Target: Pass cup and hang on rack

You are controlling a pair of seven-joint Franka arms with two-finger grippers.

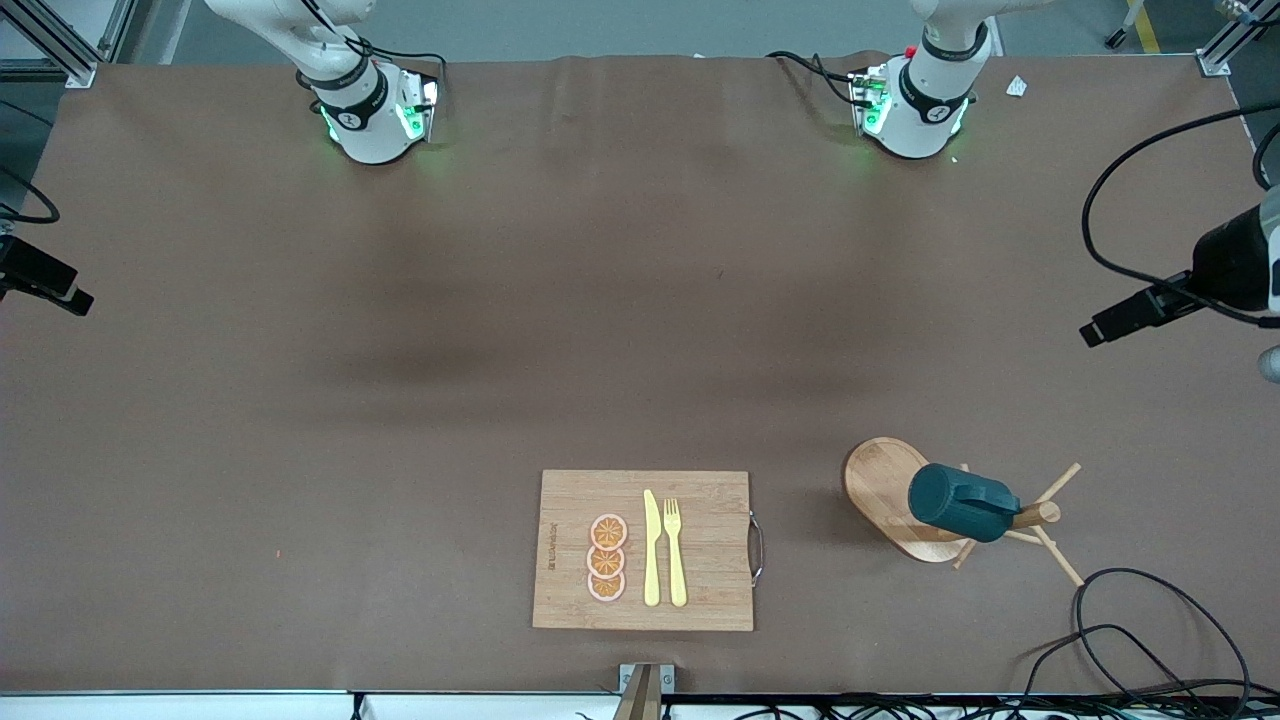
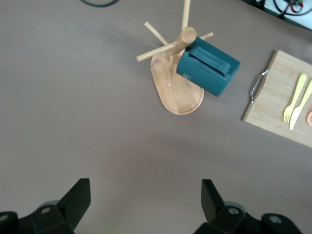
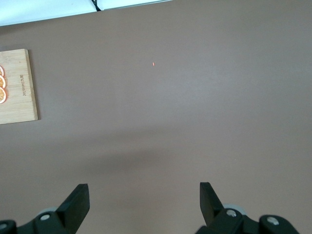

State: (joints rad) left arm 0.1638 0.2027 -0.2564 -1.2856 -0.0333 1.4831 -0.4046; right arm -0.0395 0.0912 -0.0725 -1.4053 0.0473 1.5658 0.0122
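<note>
The dark teal cup (image 1: pixel 960 500) hangs tilted on a peg of the light wooden rack (image 1: pixel 880 480), which stands toward the left arm's end of the table, close to the front camera. The left wrist view shows the cup (image 2: pixel 207 70) against the post of the rack (image 2: pixel 180 95) from above. My left gripper (image 2: pixel 145 200) is open and empty, up over bare table well short of the rack. My right gripper (image 3: pixel 144 202) is open and empty too, over bare brown table. Both grippers show in the front view.
A bamboo cutting board (image 1: pixel 710 500) lies beside the rack, toward the table's middle, holding a yellow knife (image 1: pixel 651 548), a yellow fork (image 1: pixel 675 550) and orange slices (image 1: pixel 607 558). Black cables (image 1: pixel 1150 640) loop at the table's edge near the rack.
</note>
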